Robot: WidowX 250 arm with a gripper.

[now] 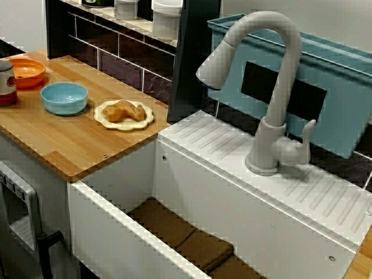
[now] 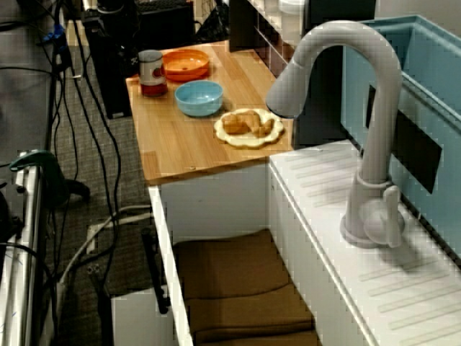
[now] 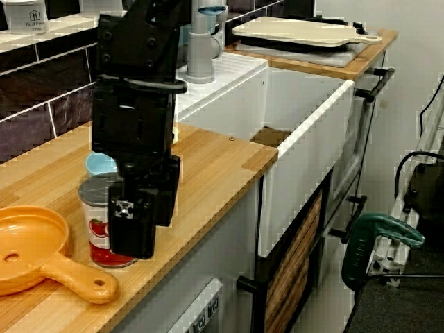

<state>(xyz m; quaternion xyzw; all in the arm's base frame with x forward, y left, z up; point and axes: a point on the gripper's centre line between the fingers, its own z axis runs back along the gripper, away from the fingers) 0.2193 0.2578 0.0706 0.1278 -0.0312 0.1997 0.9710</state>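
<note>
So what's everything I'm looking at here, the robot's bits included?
can: one, red and white, on the wooden counter
pan: one, orange, beside the can
bowl: one, light blue, on the counter
plate: one, cream, holding golden-brown food
sink: one, white, brown pads inside
faucet: one, grey, behind the sink
bin: one, teal, behind the faucet
arm: one, black, over the counter
jaws: black, low by the can; open

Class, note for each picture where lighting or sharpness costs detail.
Front view: counter edges jagged, sink bottom shadowed. High view: floor at left dim. Low view: black end effector nearly featureless, covering part of the can.
</note>
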